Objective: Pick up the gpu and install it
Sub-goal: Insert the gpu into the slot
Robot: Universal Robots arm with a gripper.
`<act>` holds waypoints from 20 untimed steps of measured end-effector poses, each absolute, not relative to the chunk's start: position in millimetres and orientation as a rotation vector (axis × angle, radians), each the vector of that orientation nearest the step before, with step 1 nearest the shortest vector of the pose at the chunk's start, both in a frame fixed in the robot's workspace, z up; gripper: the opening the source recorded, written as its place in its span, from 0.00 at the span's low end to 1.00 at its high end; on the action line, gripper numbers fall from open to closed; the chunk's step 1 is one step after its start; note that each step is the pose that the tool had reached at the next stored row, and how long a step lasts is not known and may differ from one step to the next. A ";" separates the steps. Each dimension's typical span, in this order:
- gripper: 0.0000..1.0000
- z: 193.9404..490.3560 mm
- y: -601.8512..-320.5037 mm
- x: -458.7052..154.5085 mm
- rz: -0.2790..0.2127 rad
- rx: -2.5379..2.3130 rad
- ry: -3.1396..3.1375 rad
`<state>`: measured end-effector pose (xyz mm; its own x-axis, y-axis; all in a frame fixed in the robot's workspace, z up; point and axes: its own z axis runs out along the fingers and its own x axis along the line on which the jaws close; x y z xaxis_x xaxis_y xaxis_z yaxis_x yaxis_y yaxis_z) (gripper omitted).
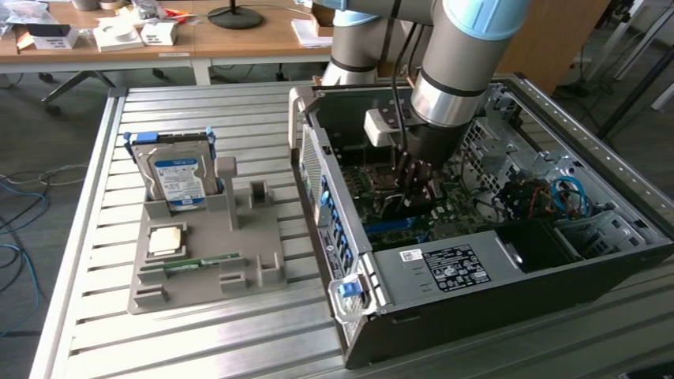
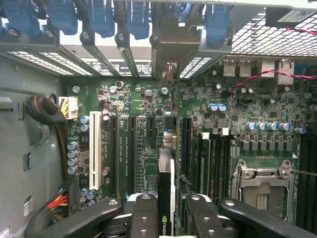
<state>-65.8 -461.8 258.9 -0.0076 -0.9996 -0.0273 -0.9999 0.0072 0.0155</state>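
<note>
**Item 1, gripper point(image 1: 413, 188).** You find it at the end of the arm point(image 1: 463, 71), lowered into the open computer case point(image 1: 589, 237), close to the case's middle in the exterior view. In the wrist view the gripper point(image 2: 168, 212) has its 2 black fingers point(image 2: 144, 213) pinching a card between them.

**Item 2, gpu point(image 2: 166, 173).** It is held edge-on between those fingers, its dark edge and a green logo facing the wrist camera. It sits over the green motherboard point(image 2: 148, 99), in line with the black expansion slots point(image 2: 131, 148). You cannot tell whether it touches a slot.

**Item 3, board fittings.** There is 1 white slot point(image 2: 94, 148) and 1 processor socket point(image 2: 262, 191) in a silver frame.

**Item 4, grey holder tray point(image 1: 200, 260).** It lies at 9 o'clock from the case in the exterior view, on the slatted metal table point(image 1: 211, 339).
- 1 blue-labelled hard drive point(image 1: 177, 180) stands upright at the tray's 12 o'clock end.
- 1 small square chip point(image 1: 163, 241) lies near the tray's left edge.
- 1 narrow green memory stick point(image 1: 189, 263) lies flat toward 6 o'clock.

**Item 5, wooden desks point(image 1: 242, 43).** They stand at 11 o'clock in the exterior view, well apart from the table.
</note>
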 end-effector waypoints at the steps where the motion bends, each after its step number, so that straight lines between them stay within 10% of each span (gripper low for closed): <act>1: 0.26 259.0 -461.8 -65.8 0.047 -2.207 2.224; 20: 0.26 254.5 -461.8 -67.1 0.045 -2.206 2.222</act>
<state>-67.1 -461.8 254.5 -0.0076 -0.9996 -0.0272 -0.9999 0.0073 0.0132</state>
